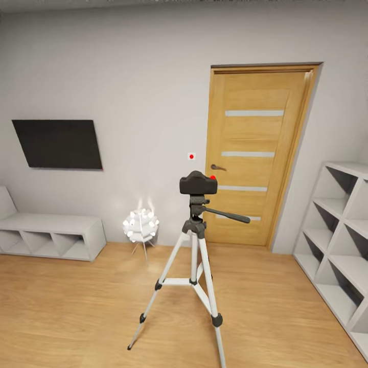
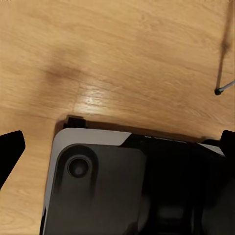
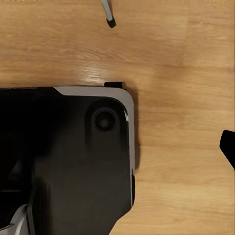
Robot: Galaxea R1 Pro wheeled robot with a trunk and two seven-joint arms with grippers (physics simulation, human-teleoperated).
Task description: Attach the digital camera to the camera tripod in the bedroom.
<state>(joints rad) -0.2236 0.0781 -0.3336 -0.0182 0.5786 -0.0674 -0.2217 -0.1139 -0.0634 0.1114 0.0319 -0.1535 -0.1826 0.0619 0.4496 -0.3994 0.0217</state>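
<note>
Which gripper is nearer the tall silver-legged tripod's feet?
Right, probably, by little. Both hang over the wood floor; the tripod foot looks bigger before the right gripper than before the left gripper.

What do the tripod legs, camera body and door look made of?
Camera tripod legs: silver-white metal by the look, smooth tubes with black, probably plastic, joints and feet. Digital camera: matte black, likely plastic, no glare, one red dot. Door: oak-toned wood, visible grain, with pale frosted strips that may be glass.

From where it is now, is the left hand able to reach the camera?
Probably not yet. The camera sits atop the tripod, while the left hand points down over the floor and the robot's base, holding nothing.
</note>
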